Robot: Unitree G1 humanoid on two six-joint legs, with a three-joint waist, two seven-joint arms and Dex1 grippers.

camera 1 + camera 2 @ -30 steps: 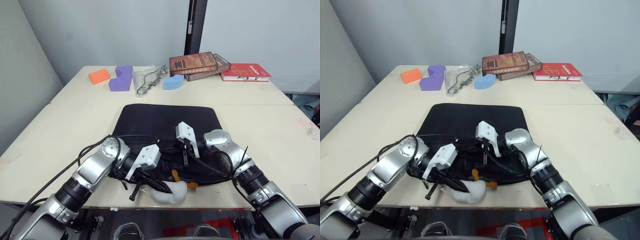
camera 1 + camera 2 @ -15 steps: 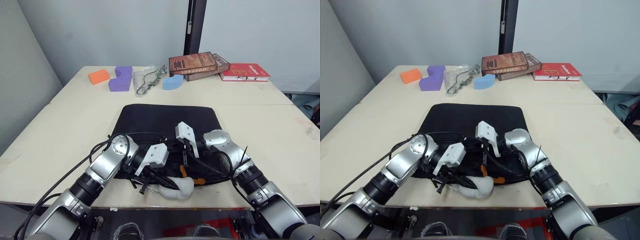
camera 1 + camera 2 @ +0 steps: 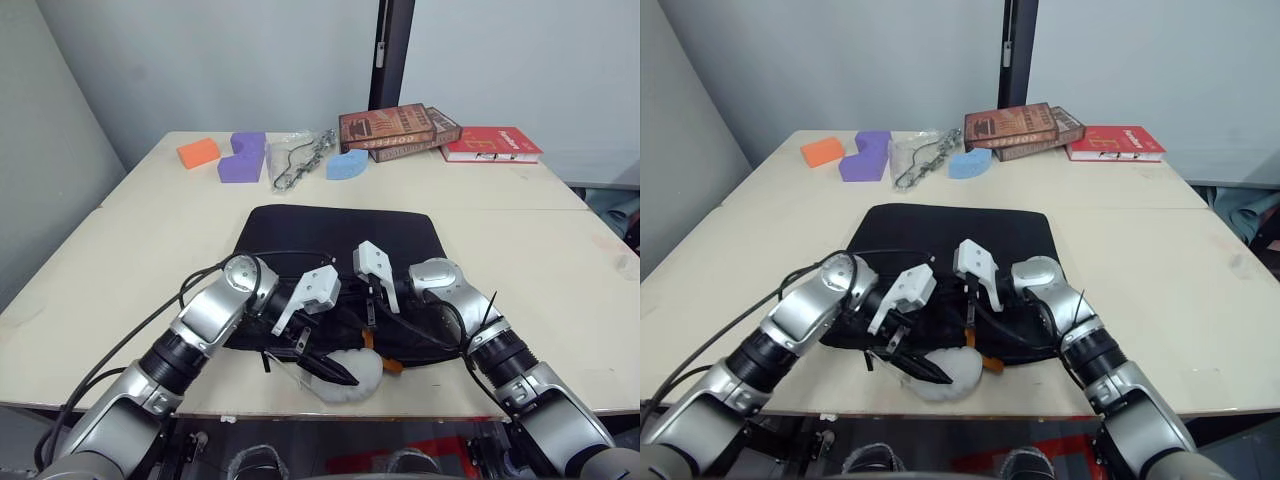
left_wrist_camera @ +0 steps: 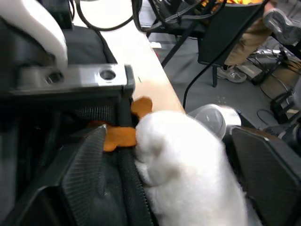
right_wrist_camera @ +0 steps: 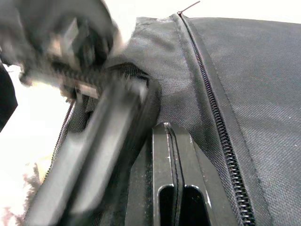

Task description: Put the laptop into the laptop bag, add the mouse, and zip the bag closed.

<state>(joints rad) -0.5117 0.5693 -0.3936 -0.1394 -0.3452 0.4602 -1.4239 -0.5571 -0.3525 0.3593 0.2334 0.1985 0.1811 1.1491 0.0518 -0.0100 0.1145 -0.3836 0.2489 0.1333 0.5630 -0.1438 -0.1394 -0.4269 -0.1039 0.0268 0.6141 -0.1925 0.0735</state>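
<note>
The flat rectangular black fabric laptop bag point(image 3: 340, 240) lies on the pale beige table point(image 3: 150, 230), its long axis running left to right across the robot's front, its far edge toward the books and its near, zippered edge close to the table's near edge. The bag lies flat on the tabletop.

The left gripper point(image 3: 325, 368) reaches over the bag's near edge, its two black fingers point(image 4: 80, 174) spread apart on either side of the fuzzy white plush toy point(image 3: 345, 378), which sits at the table's near edge touching the bag. In the left wrist view the toy's orange foot point(image 4: 120, 137) presses against the bag's zippered edge.

The right gripper point(image 3: 369, 310) points nearly level over the near part of the bag, just beside the left one. In the right wrist view its fingers point(image 5: 169, 188) are pressed together with only a thin seam between them, lying on the black fabric beside a line of zipper teeth point(image 5: 221, 141); whether they pinch any fabric or a zipper pull I cannot tell.

At the far side of the table, well apart from the bag, lie an orange foam block point(image 3: 197, 152), a purple foam block point(image 3: 243, 157), a clear plastic packet holding a metal chain point(image 3: 297, 158), a blue foam piece point(image 3: 346, 165), two stacked brown books point(image 3: 397, 130) and a red book point(image 3: 490, 144)
</note>
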